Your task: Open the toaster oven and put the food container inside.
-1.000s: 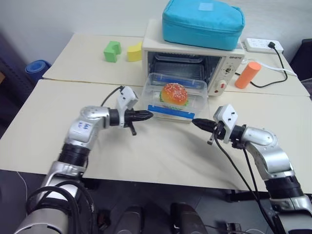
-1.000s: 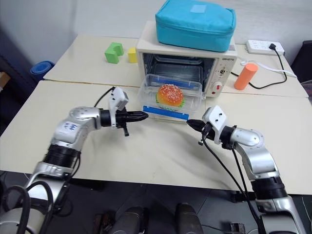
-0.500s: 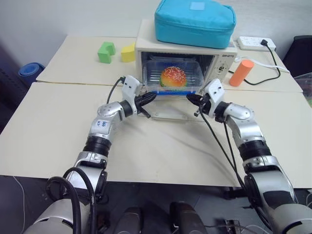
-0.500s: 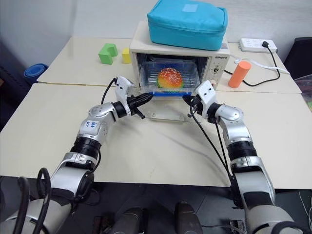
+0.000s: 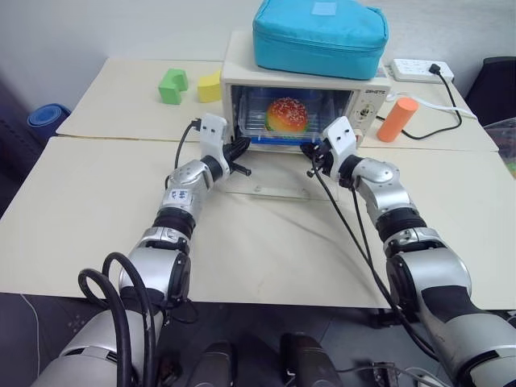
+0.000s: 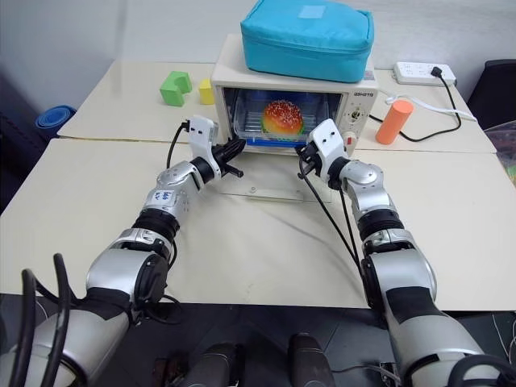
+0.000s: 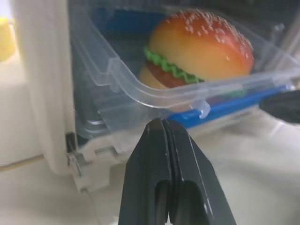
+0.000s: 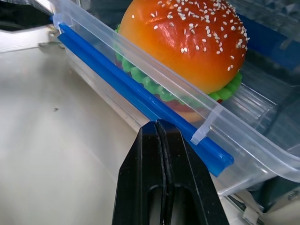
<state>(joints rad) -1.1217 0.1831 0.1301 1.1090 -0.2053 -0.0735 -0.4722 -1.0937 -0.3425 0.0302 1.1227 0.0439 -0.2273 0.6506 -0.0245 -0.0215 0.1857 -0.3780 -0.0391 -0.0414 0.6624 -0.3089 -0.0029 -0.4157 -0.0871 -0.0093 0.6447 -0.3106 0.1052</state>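
Container: the food container lies straight ahead of my pincers, long axis crosswise, inside the toaster oven.
Pincers: my left pincer and right pincer are both pinched closed (empty), equally near.

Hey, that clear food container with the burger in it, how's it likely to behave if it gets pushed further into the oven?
The food container looks like thin clear plastic, so probably light and slightly flexible. Its smooth walls should slide easily on the toaster oven rack. The burger sits loose and may shift.

Food container inside toaster oven; both grippers at opening.
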